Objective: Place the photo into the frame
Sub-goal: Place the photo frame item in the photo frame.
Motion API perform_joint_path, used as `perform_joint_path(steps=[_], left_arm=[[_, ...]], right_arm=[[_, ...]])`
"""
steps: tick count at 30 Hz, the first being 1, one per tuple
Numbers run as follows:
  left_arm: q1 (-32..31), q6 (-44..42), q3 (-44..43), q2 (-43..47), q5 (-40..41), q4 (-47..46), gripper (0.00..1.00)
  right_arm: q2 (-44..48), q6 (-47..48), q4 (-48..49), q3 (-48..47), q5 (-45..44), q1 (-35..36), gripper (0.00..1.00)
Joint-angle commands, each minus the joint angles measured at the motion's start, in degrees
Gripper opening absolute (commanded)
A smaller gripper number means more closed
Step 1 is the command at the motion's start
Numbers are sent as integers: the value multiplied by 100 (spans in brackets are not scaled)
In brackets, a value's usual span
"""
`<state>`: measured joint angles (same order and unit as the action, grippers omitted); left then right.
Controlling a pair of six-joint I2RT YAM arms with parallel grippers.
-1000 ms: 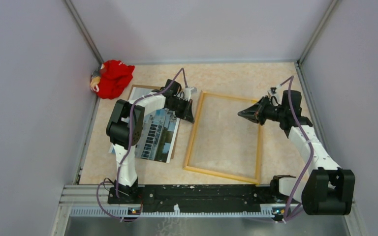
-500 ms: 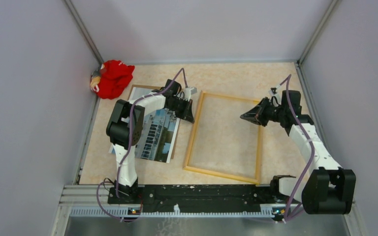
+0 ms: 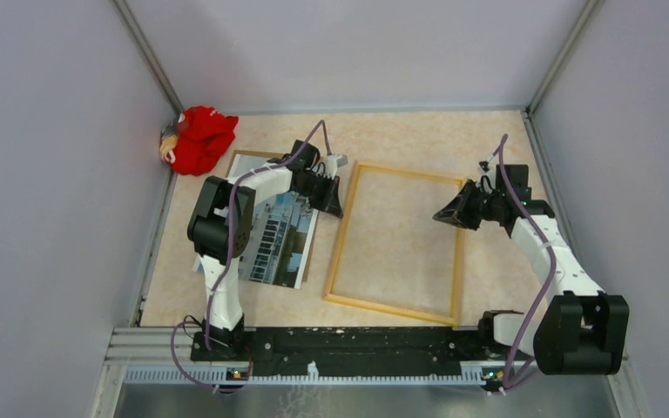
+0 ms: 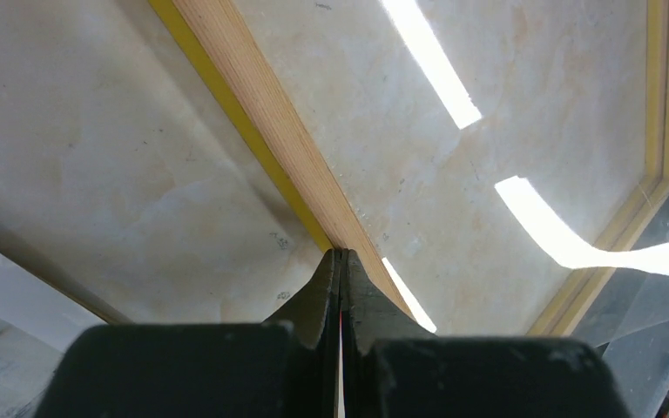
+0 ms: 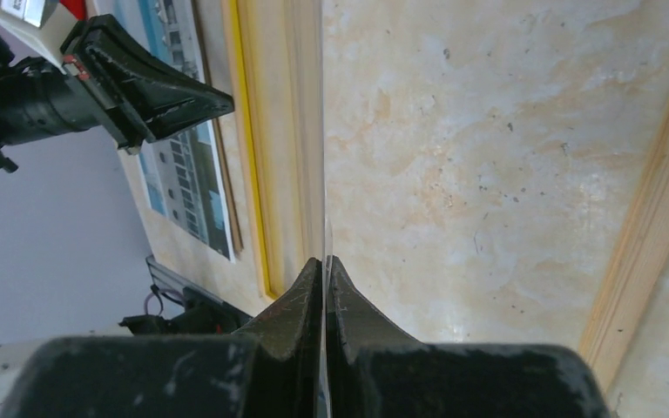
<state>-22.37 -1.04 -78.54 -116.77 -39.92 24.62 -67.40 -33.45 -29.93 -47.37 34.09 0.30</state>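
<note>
Lying in the far left corner: one red cloth bundle [image 3: 199, 139], against the wall and clear of the work.

Backing board [image 3: 242, 158], brown: flat on the table [image 3: 401, 139], just right of the bundle, mostly covered.

Photo [image 3: 274, 248]: picture side up on the board, tilted, wholly outside the frame and just left of its left rail. The left arm reaches across the upper part of the print.

Left gripper [image 3: 334, 202]: fingers pressed together with nothing seen between them. In the left wrist view its tips sit at the frame's left rail, between the photo and the opening.

Frame [image 3: 340, 248]: flat mid-table, wood-coloured back upward, with a yellow strip along the outer edge in the wrist views. Bare table shows through the opening.

Right gripper [image 3: 441, 214]: over the opening, just inside the right rail, well apart from the photo. Its fingers are closed together. A thin pale sliver shows at the tips in the right wrist view, and what it is cannot be told.
</note>
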Motion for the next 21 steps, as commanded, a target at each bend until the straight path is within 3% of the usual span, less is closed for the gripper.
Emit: perform_joint_path(steps=[1,16,21], left_arm=[[-92,-144,182,-183,292,351,0],[-92,-116,190,-158,291,374,0],[-92,-125,216,-145,275,376,0]], right_arm=[[-45,267,-253,-131,-236,58,0],[-381,170,256,397,-354,62,0],[-495,158,390,406,-520,58,12]])
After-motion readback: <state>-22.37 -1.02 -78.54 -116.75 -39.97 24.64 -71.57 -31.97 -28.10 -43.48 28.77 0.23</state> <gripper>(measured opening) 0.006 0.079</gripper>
